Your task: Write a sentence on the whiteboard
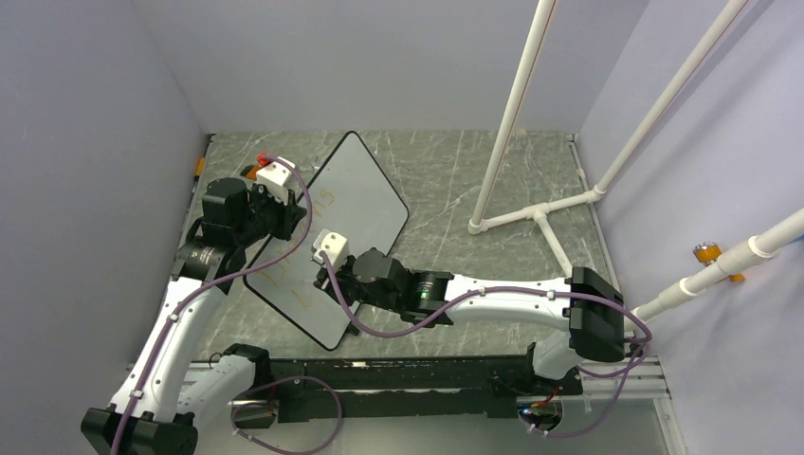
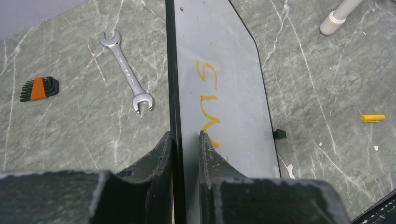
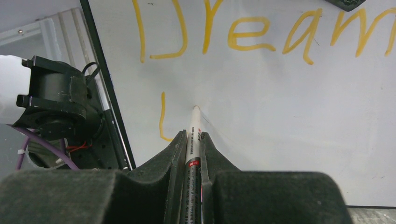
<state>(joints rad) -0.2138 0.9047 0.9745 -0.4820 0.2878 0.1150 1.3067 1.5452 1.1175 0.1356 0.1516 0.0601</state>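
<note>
Black right gripper (image 3: 190, 140) fingers pinch a slim white marker pen (image 3: 194, 122), its tip at the large white black-rimmed whiteboard (image 3: 289, 112). Meanwhile the left gripper (image 2: 185, 140) clamps the board's edge, holding it tilted over the grey marbled table (image 1: 455, 190). So far the orange-yellow sentence (image 3: 252, 37) reads "Dreams" plus a lone "L". Most of line two seems left to write.

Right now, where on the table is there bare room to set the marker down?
For the marker, best is the bare table between the whiteboard and the white pipe stand, apart from a small yellow cap. Crowded: left of the board, with the wrench, hex keys and left gripper.
</note>
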